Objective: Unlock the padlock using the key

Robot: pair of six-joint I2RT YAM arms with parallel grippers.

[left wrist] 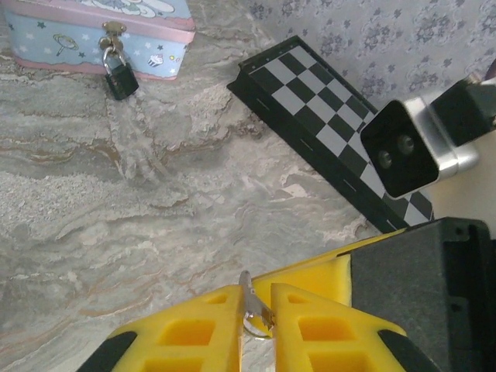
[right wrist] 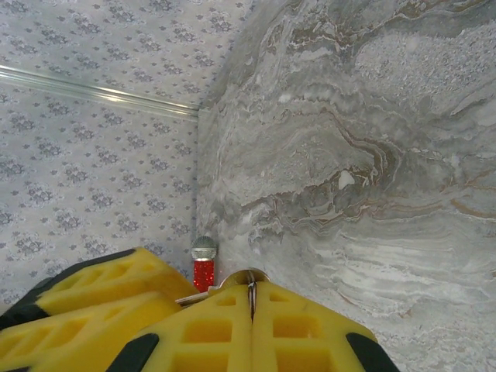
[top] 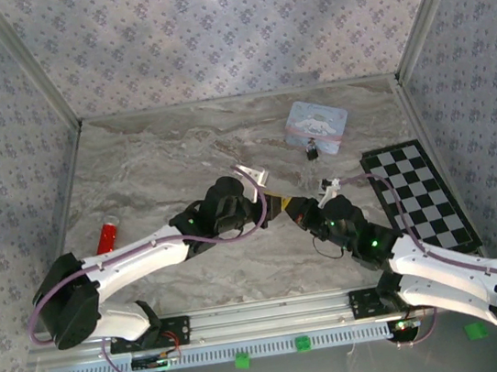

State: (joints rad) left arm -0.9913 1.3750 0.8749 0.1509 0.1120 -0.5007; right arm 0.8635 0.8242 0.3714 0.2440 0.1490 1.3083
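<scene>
left end effector (left wrist: 256,293) is closing on the key and right end effector (right wrist: 250,285) pinches it — the padlock (left wrist: 120,77) hangs well apart, on the tin (left wrist: 46,43) — so we fear an uneven release could twist or drop the key.

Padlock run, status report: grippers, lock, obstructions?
Left gripper closing on key, right gripper shut on it, mid-table. Padlock hangs closed on tin hasp, untouched. Chessboard lies aside, not blocking.
</scene>
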